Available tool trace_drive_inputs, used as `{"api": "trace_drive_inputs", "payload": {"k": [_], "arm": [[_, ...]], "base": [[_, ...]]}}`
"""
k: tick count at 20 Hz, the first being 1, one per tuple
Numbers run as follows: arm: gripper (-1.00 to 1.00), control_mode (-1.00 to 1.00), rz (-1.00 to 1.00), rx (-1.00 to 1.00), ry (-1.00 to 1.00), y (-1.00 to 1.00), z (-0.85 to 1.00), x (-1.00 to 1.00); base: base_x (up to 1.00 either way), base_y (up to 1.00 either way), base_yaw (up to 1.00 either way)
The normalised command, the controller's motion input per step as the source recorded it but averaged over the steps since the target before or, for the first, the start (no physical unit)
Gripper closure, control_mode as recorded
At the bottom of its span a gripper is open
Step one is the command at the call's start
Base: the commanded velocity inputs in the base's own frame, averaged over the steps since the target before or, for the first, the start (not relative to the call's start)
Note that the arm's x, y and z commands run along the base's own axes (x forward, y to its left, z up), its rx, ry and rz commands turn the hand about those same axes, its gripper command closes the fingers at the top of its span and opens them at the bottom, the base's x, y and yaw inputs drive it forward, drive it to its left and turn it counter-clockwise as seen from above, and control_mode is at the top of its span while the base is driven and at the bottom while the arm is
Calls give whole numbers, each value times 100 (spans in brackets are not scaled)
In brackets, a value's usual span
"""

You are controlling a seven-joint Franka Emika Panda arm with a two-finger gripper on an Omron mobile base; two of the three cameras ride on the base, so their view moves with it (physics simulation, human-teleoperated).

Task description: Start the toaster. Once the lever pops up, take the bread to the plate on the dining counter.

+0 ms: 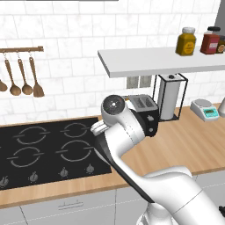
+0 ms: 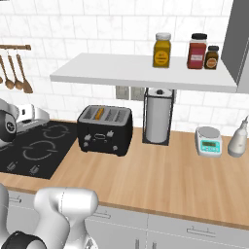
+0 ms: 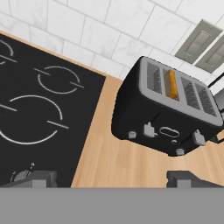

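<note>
While the bread (image 3: 173, 84) sits edge-up in a slot of the toaster (image 3: 168, 114), just beside the hob (image 3: 39, 113) | gripper (image 3: 111, 178) wide open, empty, apart from the toaster front | levers (image 3: 148, 130) small, stiff; press one down from above | bread likely light, crumbly: pinch exposed crust gently

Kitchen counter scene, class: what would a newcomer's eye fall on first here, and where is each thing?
The black toaster stands on the wood counter beside the hob, an orange-crusted bread slice poking from one slot. Above it, a white shelf carries three jars.
</note>
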Motion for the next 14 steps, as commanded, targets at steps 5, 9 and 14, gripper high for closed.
{"api": "trace_drive_inputs", "payload": {"k": [5,9,14], "arm": [[-100,-100,0,0,0,0,0,0],[-100,-100,0,0,0,0,0,0],[-100,-100,0,0,0,0,0,0]], "base": [[0,0,0],[0,0,0],[0,0,0]]}}
